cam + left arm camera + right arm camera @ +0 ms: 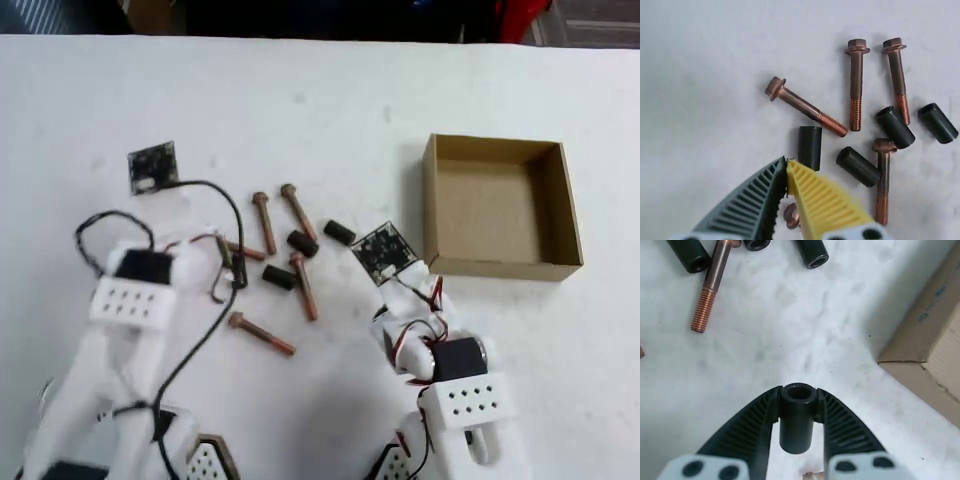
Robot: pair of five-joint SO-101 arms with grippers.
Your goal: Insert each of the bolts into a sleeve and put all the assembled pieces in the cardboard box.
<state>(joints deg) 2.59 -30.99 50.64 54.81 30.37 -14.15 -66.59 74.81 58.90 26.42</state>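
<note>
Holding a black sleeve between its two dark fingers, the right tool is clenched on it low over the bench. It grips the sleeve by its sides, so the open bore is free and looks away from the wrist. I think this is on purpose: with the hole uncovered, a bolt can be pushed in from the front while the sleeve cannot roll away.

The left tool is closed, and its grey and yellow tips touch each other just beside an upright loose sleeve. Behind the tips, low between the fingers, a copper bolt head shows. I cannot tell whether it is pinched there or only lies on the bench under the tool.

The other bolts and the remaining sleeves lie scattered close together between the two arms, so both can reach them. None of them is joined.

The cardboard box stands near the right arm, with its corner beside the held sleeve, and no assembled piece is in it. In my judgement the task is at its beginning, and the next need is to bring a bolt's thread in line with the open bore.
</note>
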